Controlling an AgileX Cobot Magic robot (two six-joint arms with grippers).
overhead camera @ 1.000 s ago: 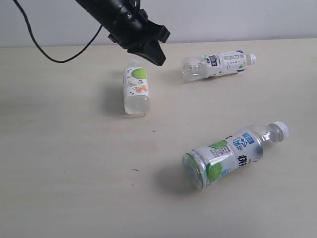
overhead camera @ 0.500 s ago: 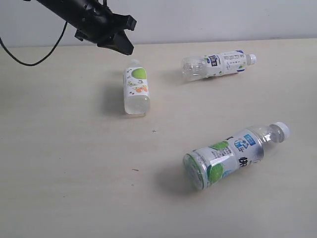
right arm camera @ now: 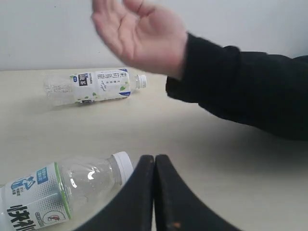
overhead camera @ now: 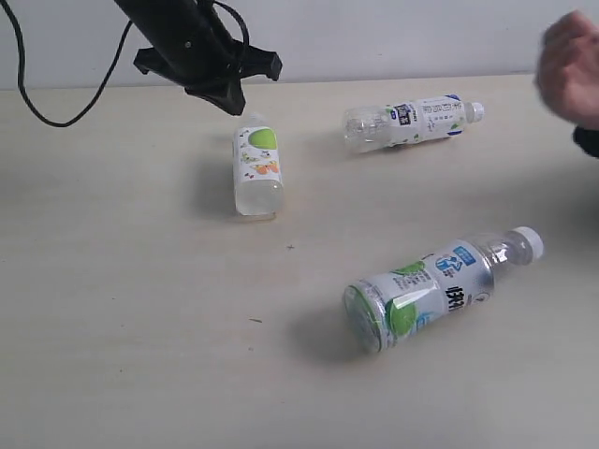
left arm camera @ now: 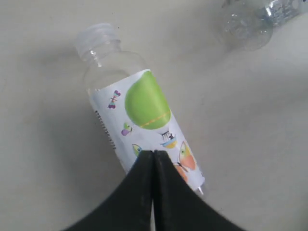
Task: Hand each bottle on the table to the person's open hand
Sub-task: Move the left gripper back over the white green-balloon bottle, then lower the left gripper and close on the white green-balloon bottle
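Newly in view, a hand [overhead camera: 569, 64] shows well right of the butterfly bottle [overhead camera: 256, 171], and the left claw [overhead camera: 232, 99] has swung near that bottle's cap end, pressed shut, empty. The bottle lies flat on the worktop [overhead camera: 112, 281]; a far bottle [overhead camera: 412, 122] and a near bottle [overhead camera: 426, 295] lie to its right. Right claw [right arm camera: 155, 161]: closed, holding nothing.

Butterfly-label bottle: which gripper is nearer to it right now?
Left. The left gripper hovers just above the butterfly-label bottle, fingers shut. The right gripper is over by the blue-and-green-label bottle, with the butterfly one outside its view.
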